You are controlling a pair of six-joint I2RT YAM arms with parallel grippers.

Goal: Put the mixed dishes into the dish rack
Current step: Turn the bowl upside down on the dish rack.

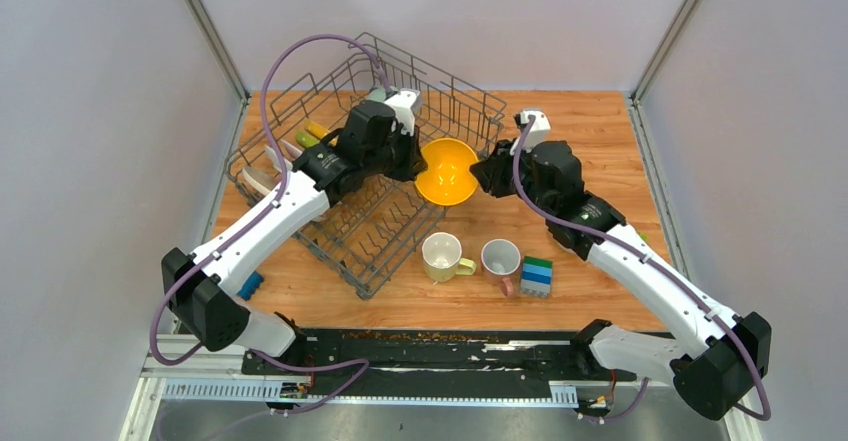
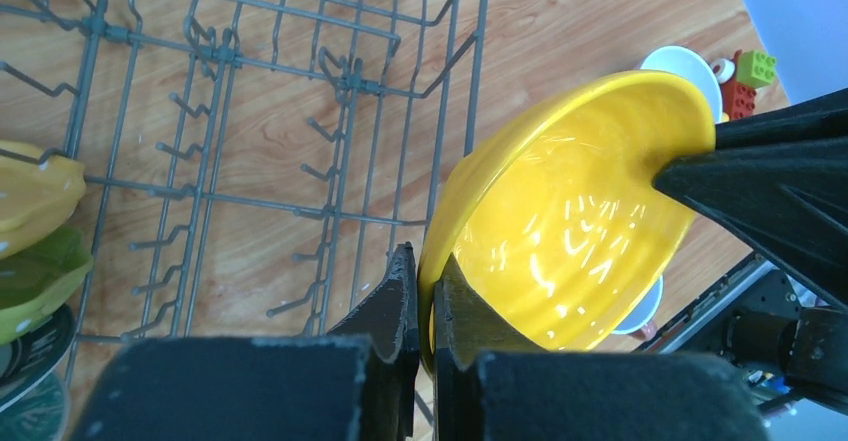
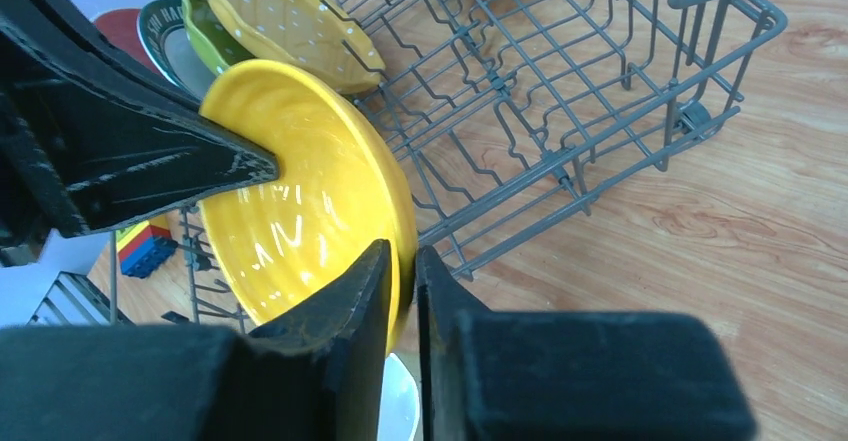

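The wooden table [image 1: 600, 151] is being occupied on its left by the dish rack [image 1: 380, 246]. Toward the front, a pale yellow mug [image 1: 441, 255], a white pink-handled mug [image 1: 501, 259] and stacked blocks [image 1: 537, 274] are standing upright, side by side. A small blue object [image 1: 250, 285], possibly another block, is being noted front left.

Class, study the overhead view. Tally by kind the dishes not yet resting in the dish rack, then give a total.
Bowls: 1 (the yellow-orange bowl, held aloft)
Mugs: 2 (the pale yellow mug and the white pink-handled mug)
Total: 3
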